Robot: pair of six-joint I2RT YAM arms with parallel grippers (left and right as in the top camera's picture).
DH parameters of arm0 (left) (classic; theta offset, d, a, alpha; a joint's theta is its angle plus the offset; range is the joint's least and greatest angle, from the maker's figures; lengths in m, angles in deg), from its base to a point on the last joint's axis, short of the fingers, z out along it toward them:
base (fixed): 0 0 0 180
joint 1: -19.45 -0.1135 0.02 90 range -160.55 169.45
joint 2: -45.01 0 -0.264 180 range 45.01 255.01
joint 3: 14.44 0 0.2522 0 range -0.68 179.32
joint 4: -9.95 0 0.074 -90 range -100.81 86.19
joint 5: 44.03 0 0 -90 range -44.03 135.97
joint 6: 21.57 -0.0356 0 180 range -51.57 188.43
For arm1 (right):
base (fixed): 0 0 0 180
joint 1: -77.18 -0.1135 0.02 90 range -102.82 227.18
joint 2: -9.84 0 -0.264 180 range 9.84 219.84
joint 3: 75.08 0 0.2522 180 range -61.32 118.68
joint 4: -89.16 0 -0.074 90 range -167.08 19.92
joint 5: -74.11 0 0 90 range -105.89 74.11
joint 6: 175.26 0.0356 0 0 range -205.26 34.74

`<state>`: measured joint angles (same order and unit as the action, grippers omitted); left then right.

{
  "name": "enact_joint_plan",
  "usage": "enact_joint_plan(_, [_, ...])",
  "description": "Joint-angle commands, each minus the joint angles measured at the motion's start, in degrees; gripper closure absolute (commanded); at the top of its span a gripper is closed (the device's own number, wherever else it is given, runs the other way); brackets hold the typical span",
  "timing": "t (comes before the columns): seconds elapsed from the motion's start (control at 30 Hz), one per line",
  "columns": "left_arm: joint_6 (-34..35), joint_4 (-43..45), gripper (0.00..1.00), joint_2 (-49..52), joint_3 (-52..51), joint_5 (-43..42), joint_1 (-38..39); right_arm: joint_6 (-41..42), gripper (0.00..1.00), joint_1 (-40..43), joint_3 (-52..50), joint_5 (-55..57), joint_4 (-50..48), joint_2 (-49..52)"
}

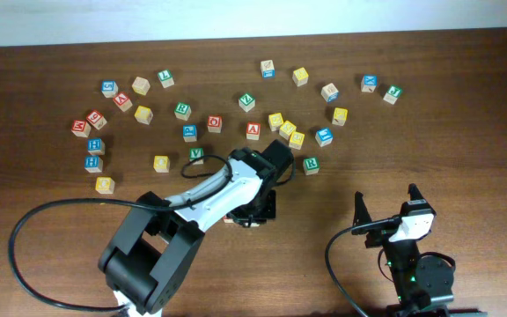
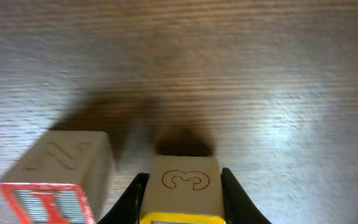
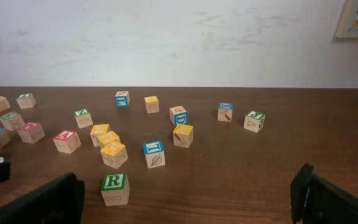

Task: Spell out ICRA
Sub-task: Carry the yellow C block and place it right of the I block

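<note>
Yellow block [image 2: 185, 194], pinched by left gripper [image 2: 184, 182], sat at I block's [image 2: 58, 177] three o'clock, seemingly continuing the word; right gripper [image 1: 385, 197] gaped.

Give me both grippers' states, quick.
Left gripper: jaws closed on the yellow-faced cube, beside the red I cube.
Right gripper: jaws open, holding nothing.
</note>
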<state>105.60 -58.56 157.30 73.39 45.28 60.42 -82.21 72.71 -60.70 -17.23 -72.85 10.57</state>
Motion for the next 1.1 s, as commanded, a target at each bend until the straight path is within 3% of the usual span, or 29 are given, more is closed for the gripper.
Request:
enact_joint_plan(0.0, [0.6,0.2,0.79,0.2,-0.3,3.8,0.0,0.4,0.02,0.4,-0.3,0.5,0.3,-0.3])
enact_joint_plan(1.07, [3.5,3.1,0.77,0.2,-2.0,4.7,-1.9,0.4,0.02,0.4,-0.3,0.5,0.3,-0.3])
